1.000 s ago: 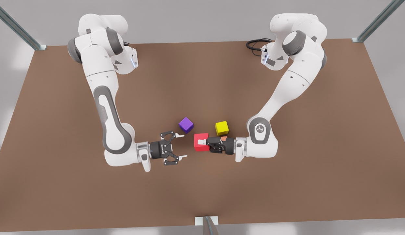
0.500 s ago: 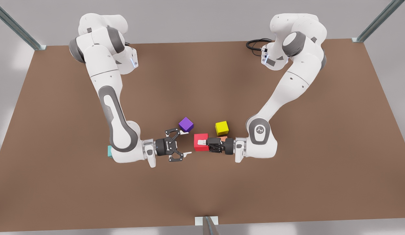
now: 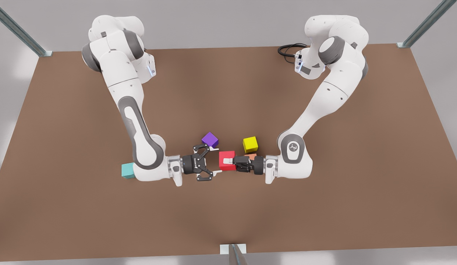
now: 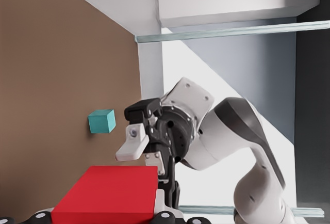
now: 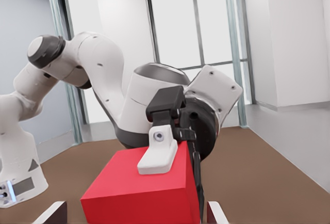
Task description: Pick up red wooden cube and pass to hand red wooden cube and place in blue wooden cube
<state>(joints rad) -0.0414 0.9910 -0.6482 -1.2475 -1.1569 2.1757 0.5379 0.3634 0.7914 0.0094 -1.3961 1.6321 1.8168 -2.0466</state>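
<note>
The red wooden cube (image 3: 225, 154) hangs just above the table's middle, with my left gripper (image 3: 227, 162) shut on it from the front view's right. One white finger pad (image 5: 157, 159) of that gripper lies across the cube's top face (image 5: 139, 193). My right gripper (image 3: 215, 161), the hand, faces it from the front view's left. It is open, its fingertips (image 5: 54, 211) level with the cube's near edge on either side. The blue wooden cube (image 3: 127, 170) sits on the table beside the right arm's elbow. In the left wrist view the blue wooden cube (image 4: 101, 121) lies beyond the red wooden cube (image 4: 105, 195).
A purple cube (image 3: 210, 140) lies just behind the right gripper. A yellow cube (image 3: 250, 144) and a salmon cube (image 3: 252, 155) sit close behind the left gripper. The brown table (image 3: 324, 206) has free room in front. A black cable (image 3: 287, 49) is at the back.
My right arm has swung toward the front view's right, bringing its open gripper up to the red cube and uncovering the blue cube. The left arm and the cube have stayed still.
</note>
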